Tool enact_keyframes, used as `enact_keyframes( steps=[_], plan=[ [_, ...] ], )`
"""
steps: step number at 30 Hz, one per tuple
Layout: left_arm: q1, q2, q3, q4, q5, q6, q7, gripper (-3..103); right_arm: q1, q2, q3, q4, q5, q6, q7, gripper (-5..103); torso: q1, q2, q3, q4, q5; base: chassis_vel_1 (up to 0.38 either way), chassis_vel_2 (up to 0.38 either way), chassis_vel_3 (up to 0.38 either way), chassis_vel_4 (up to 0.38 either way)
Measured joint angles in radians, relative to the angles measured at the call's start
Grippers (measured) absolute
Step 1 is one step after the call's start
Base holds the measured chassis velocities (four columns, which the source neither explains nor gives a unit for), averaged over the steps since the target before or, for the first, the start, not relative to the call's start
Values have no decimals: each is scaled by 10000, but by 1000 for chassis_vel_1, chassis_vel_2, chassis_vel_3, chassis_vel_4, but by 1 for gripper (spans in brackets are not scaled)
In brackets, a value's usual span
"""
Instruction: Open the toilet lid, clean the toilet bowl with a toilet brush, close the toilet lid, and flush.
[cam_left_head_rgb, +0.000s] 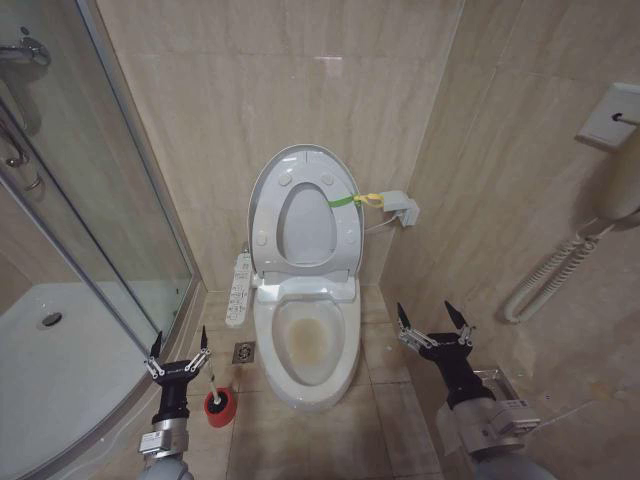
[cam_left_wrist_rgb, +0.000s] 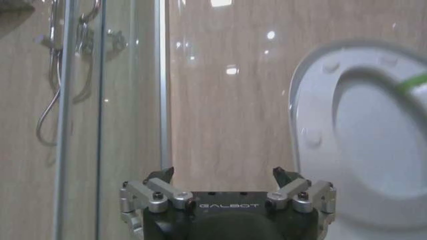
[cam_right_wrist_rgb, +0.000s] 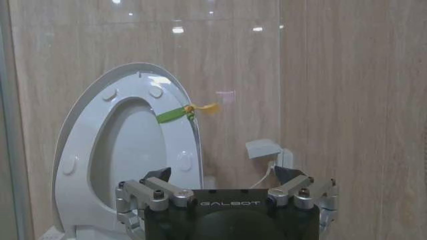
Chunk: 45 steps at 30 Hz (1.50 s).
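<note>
The toilet lid stands raised against the back wall, with the ring seat up in front of it and a green strap across its right edge. Below it the toilet bowl lies uncovered, with a yellowish stain around the water. The toilet brush sits in its red holder on the floor left of the bowl. My left gripper hovers open just left of the brush handle, holding nothing. My right gripper is open and empty to the right of the bowl. The lid also appears beyond the left gripper, and the lid beyond the right gripper.
A long white control panel runs along the bowl's left side. The glass shower door and the shower tray close off the left. A floor drain lies beside the bowl. A white box and a handset with coiled cord hang on the right wall.
</note>
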Motion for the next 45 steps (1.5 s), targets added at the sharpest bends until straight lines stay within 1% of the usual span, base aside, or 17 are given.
enact_keyframes(
  steps=[2, 3, 4, 5, 7, 8, 12, 18, 21, 29, 33, 40, 45],
  plan=[
    [270, -100, -66, -693, 81, 301, 3, 94, 0, 1, 0, 0, 0, 0, 1, 100, 0, 0, 0, 2, 0, 0, 0, 0, 0],
    [270, -100, -66, -693, 81, 301, 3, 94, 0, 1, 0, 0, 0, 0, 1, 100, 0, 0, 0, 2, 0, 0, 0, 0, 0],
    [428, -146, -92, -1112, 102, 510, 0, 94, 0, 0, 0, 0, 0, 0, 1, 100, 0, 0, 0, 1, 0, 0, 0, 0, 0],
    [583, -192, -112, -1520, 103, 710, 1, 98, 0, 0, 0, 0, 0, 0, -1, 100, 0, 0, 0, 1, 1, 0, 0, 0, 0],
    [766, -285, -172, -2026, 109, 1048, -1, 98, 0, 0, 0, 0, 0, 0, 0, 100, 0, 0, 0, 0, 0, 0, 0, 0, 0],
    [766, -285, -172, -2026, 109, 1048, -1, 98, 0, 0, 0, 0, 0, 0, 0, 100, 0, 0, 0, 0, 0, 0, 0, 0, 0],
    [1332, -438, -201, -3051, 97, 1731, -137, 97, 0, 0, 0, 0, 0, 0, 0, 100, 0, 0, 0, 2, 1, 0, 0, 0, 0],
    [1707, -657, -244, -3750, 100, 1986, -291, 97, 0, 0, 0, 0, 0, 0, 0, 100, 0, 0, 0, 1, 0, 0, 0, 0, 0],
    [1923, -1007, -270, -4127, 88, 2192, -531, 97, 0, 0, 0, 0, 0, 0, 0, 100, 0, 0, 0, 1, 0, 0, 0, 0, 0],
    [2315, -1444, -105, -4496, 117, 2183, -688, 96, 0, 0, 0, 0, 0, 0, -1, 100, 0, 0, 0, 1, 0, 0, 0, 0, 0],
    [2451, -1633, 139, -4496, 251, 2033, -735, 96, 0, 0, 0, 0, 0, 0, -1, 100, 0, 0, 0, 1, 0, 0, 0, 0, 0],
    [2552, -1830, 361, -4142, 259, 1843, -764, 96, 0, 0, 0, 0, 0, 0, 0, 100, 0, 0, 0, 1, -2, 0, 0, 0, 0],
    [2498, -1966, 421, -3891, 278, 1593, -695, 96, 0, 0, 0, 0, 0, 0, -1, 100, 0, 0, 1, 1, 0, 0, 0, 0, 0]
  ],
)
